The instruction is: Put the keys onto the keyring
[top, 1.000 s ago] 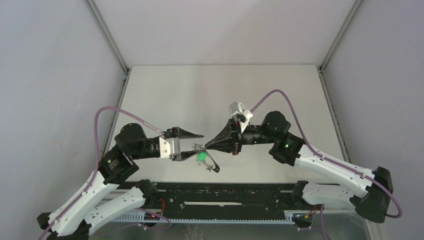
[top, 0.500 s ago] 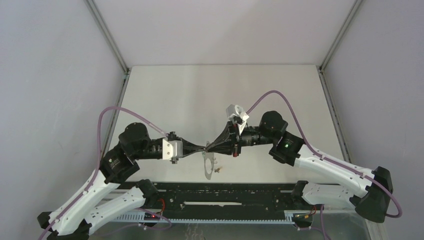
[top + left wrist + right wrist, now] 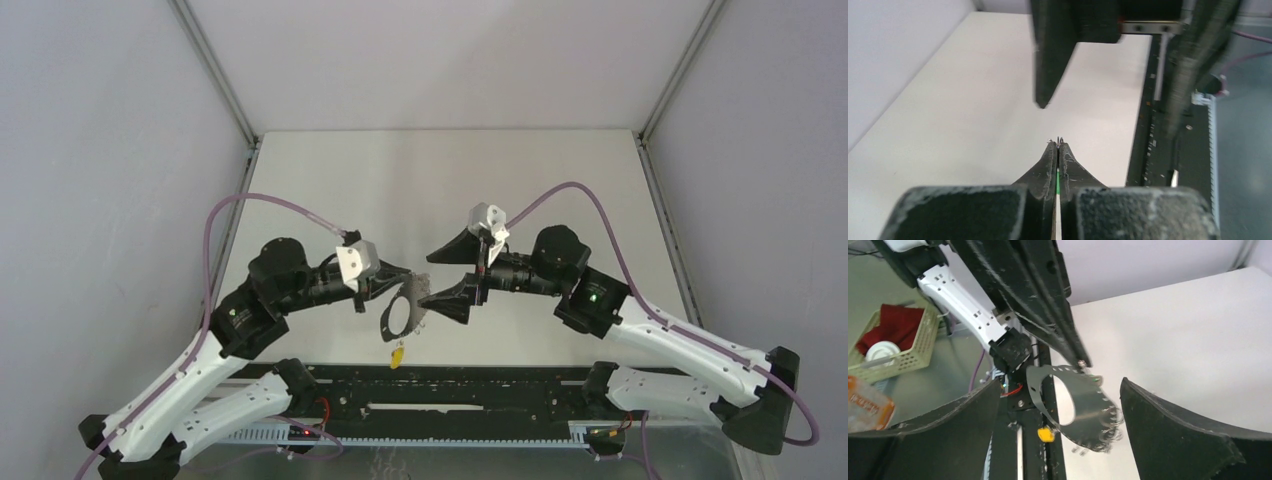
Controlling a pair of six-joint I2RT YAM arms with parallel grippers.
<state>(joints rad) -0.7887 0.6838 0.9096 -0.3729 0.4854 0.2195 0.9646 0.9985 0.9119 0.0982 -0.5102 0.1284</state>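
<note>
Left claw [image 3: 407, 281] is closed tight on the upper rim of the flat grey oval keyring [image 3: 1089, 401]. The ring is held clear of the white table [image 3: 400, 190], tilted, hanging below the fingertips. A small yellow-orange-headed key [image 3: 397, 355] dangles from the ring's lower rim, over the black rail [image 3: 450, 400] at the table's near edge. A thin green sliver [image 3: 1057, 176] shows between the pressed left fingers; what it is can't be told. Right claw [image 3: 437, 275] is spread wide and holds nothing. The ring sits between its fingers in the wrist view.
</note>
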